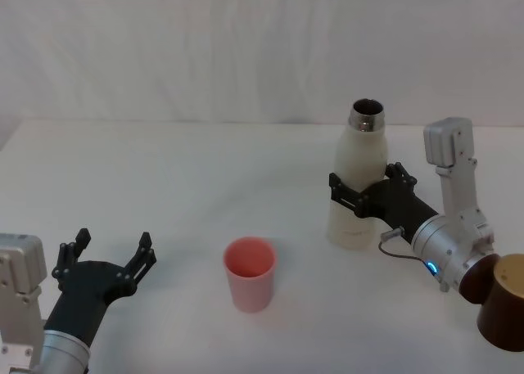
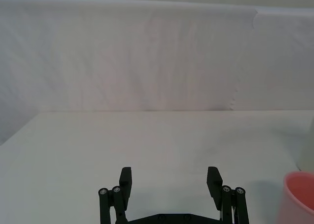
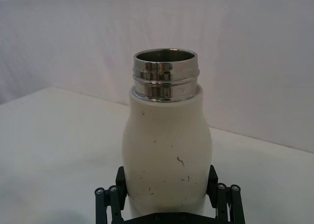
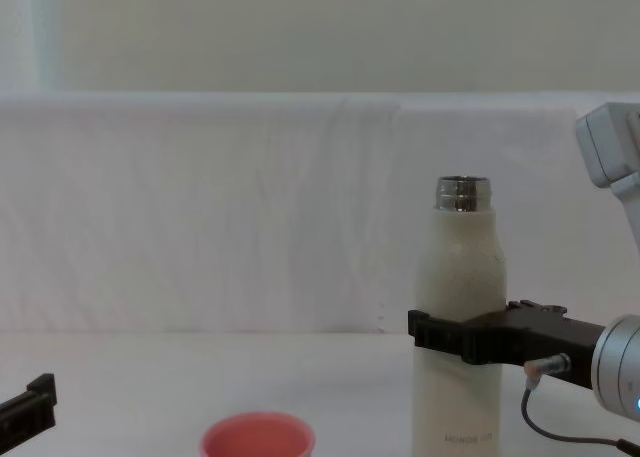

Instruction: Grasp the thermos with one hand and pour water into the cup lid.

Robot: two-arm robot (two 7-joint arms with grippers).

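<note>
Steel neck open and uncapped, the thermos (image 1: 358, 177) stands upright on the white table (image 1: 180, 169), right of centre. I have the right gripper (image 1: 360, 196) around its body at about mid-height, fingers on either side and pressed against the cream wall in the right wrist view, so I judge the grasp made and the lift not yet begun: the base looks to be on the table. The cup lid (image 1: 250, 273) sits upright nearer me, to the left of the thermos and well apart from it. My left gripper (image 1: 105, 263) waits low on the left, fingers spread wide, holding nothing. Next I must lift, carry the mouth over the pink rim and tilt slowly.
</note>
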